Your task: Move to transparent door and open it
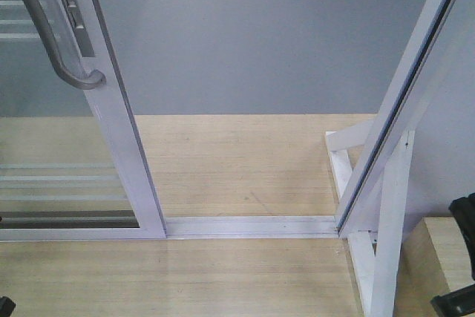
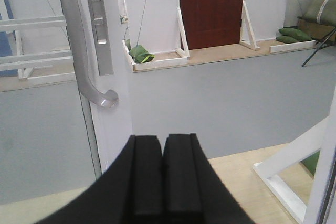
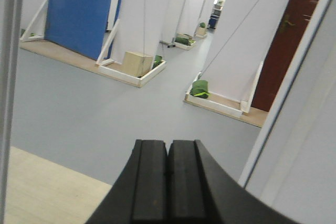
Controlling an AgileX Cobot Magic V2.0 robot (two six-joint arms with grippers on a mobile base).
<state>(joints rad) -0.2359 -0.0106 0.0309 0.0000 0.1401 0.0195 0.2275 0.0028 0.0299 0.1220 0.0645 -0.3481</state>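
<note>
Door (image 1: 122, 154): white-framed glass panel with thin horizontal bars, stood at far left of the front view, slid aside along the floor track (image 1: 252, 226) so that a wide gap lay between its edge and the jamb (image 1: 404, 94) at right; by this the opening looked largely made. Handle (image 1: 44, 27): curved grey bar on the door's stile, lock plate (image 1: 74, 16) just beside it, both at upper left in the front view and again at upper left in the left wrist view. Left gripper (image 2: 163, 177): black pads pressed together with nothing between them, pointed through the gap, the handle up and to its left and apart from it; no contact with the door showed. Floor beyond: grey, reaching to a white partition and a dark red door (image 2: 211, 9), with a green bag (image 2: 140, 54) on the wooden base at its foot, these props seemingly weighting the stands. Right gripper (image 3: 168, 182): pads likewise closed on nothing, aimed into the grey hall past the jamb edge (image 3: 286, 85) on its right; a blue door (image 3: 81, 11) and a box (image 3: 137, 63) lay far off. Brace (image 1: 390, 228): white diagonal struts at right of the front view, apparently set to keep the door frame upright on the wood platform (image 1: 237, 161).
</note>
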